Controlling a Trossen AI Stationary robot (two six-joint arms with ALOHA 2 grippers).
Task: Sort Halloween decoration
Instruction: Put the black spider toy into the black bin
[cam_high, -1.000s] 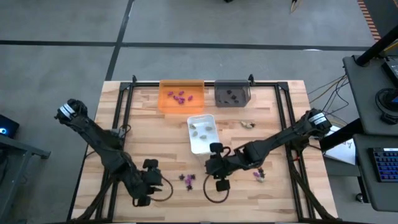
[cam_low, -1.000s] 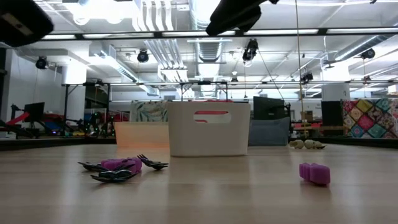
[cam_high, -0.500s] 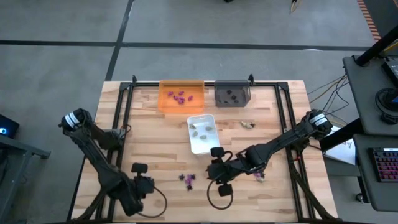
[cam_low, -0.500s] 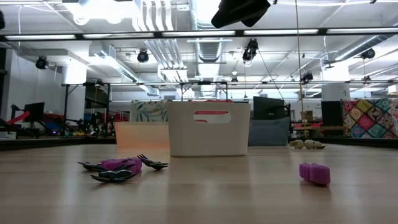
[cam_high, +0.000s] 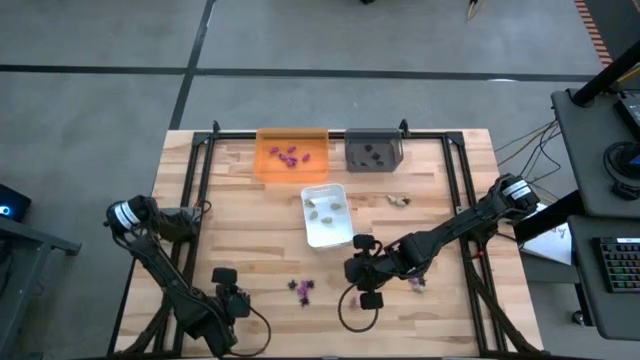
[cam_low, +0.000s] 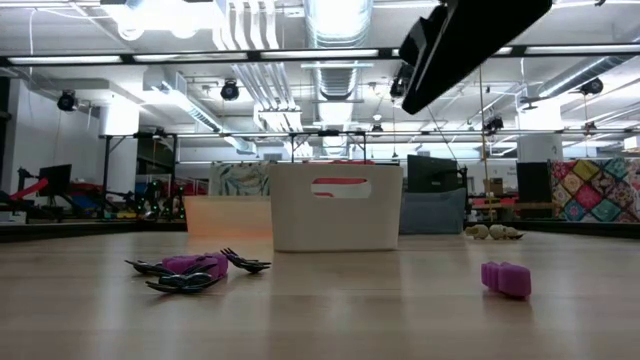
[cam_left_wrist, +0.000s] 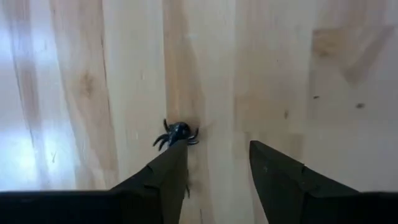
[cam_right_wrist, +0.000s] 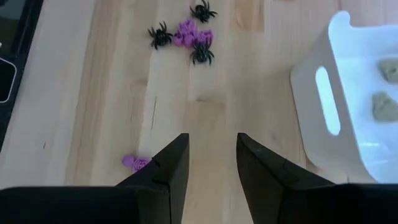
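I saw three black spiders (cam_right_wrist: 201, 53) around purple pieces (cam_right_wrist: 188, 32) mid-worktop (cam_high: 240, 220), a fourth spider (cam_left_wrist: 177, 133) below my left gripper (cam_left_wrist: 217, 158)'s parted, empty fingers, my right gripper (cam_right_wrist: 211, 152) likewise parted and empty.

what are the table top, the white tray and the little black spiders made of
Table top: pale wood planks, matte, with visible grain. White tray: likely moulded plastic, smooth, with a cut-out handle slot. Black spiders: probably glossy plastic; one shows a slight sheen.
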